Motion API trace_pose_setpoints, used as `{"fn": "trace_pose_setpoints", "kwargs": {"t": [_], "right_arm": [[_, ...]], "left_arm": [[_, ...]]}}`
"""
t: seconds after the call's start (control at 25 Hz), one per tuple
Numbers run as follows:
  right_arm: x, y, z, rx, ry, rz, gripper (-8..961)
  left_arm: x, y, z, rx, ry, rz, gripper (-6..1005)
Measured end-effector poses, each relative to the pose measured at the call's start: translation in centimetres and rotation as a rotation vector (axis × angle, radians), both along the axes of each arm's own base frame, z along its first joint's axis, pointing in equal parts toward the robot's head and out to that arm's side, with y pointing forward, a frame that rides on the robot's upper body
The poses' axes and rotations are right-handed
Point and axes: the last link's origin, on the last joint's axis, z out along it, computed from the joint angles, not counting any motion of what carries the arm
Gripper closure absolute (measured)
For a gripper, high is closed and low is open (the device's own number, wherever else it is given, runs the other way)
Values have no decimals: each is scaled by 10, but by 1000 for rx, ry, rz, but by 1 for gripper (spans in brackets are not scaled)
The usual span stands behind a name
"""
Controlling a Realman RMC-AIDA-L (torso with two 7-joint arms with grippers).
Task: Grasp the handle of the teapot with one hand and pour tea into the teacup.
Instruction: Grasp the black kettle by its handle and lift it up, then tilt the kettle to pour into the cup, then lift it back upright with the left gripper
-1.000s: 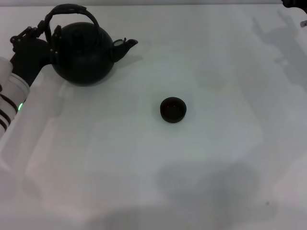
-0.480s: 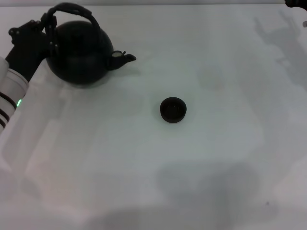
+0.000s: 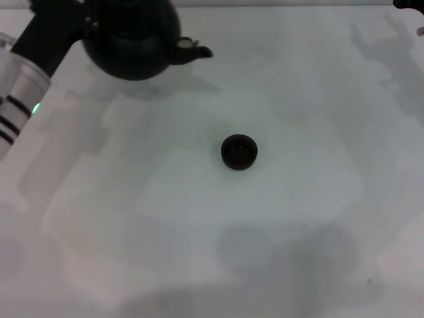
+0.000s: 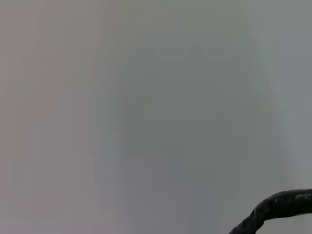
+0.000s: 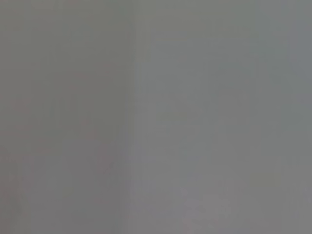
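The round matte-black teapot hangs above the table at the far left, its top cut off by the head view's upper edge. Its short spout points right, toward the middle of the table. My left gripper sits against the pot's upper left side, shut on the handle, which is out of the head view. In the left wrist view a dark curved piece of the handle shows in one corner. The small black teacup stands alone mid-table, well to the right of and nearer than the spout. My right gripper is parked at the far right corner.
The white table carries soft shadows of the pot and the arms. My left forearm, white with black bands and a green light, runs along the left edge. The right wrist view shows only plain grey.
My left arm has lifted the teapot off the table and carried it up and to the right. The handle has left the head view. The teacup has not moved.
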Motion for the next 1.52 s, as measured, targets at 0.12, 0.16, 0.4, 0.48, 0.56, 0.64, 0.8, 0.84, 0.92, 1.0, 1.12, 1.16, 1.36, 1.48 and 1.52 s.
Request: {"fn": "trace_pose_setpoints", "kwargs": {"t": [0.12, 0.16, 0.4, 0.48, 0.56, 0.64, 0.8, 0.84, 0.92, 1.0, 1.12, 1.16, 1.36, 1.48, 1.52], "right_arm": [[0, 0, 0, -1, 0, -1, 108], [1, 0, -1, -3, -1, -6, 108], [3, 0, 0, 0, 4, -21, 108], [4, 0, -1, -1, 4, -22, 108], [4, 0, -1, -3, 3, -24, 108], [4, 0, -2, -8, 0, -30, 108], [8, 0, -3, -13, -3, -53, 108], [8, 0, -3, -14, -3, -55, 108], [9, 0, -3, -16, -4, -58, 108], [8, 0, -3, -17, -1, -58, 108], [8, 0, -4, -22, 21, -62, 108], [8, 0, -4, -24, 28, -63, 108], [7, -1, -6, -37, 37, -60, 108], [8, -2, -6, -37, 41, -60, 108], [8, -2, -6, -39, 46, -61, 108]], "left_arm": [[12, 3, -7, -46, 49, -67, 903], [14, 3, -9, -58, 60, -80, 903], [21, 0, -18, -101, 85, -129, 903], [22, -4, -20, -115, 93, -149, 903], [23, -7, -21, -130, 103, -171, 904], [23, -10, -21, -135, 111, -190, 905], [19, -17, -21, -143, 146, -223, 904], [18, -18, -21, -137, 164, -230, 904], [15, -21, -21, -124, 198, -238, 905], [12, -23, -21, -114, 224, -240, 905], [10, -24, -21, -112, 231, -240, 905], [10, -24, -21, -112, 233, -241, 905], [11, -25, -23, -120, 275, -267, 904], [12, -24, -23, -124, 293, -282, 904], [12, -23, -23, -127, 305, -291, 904]]}}
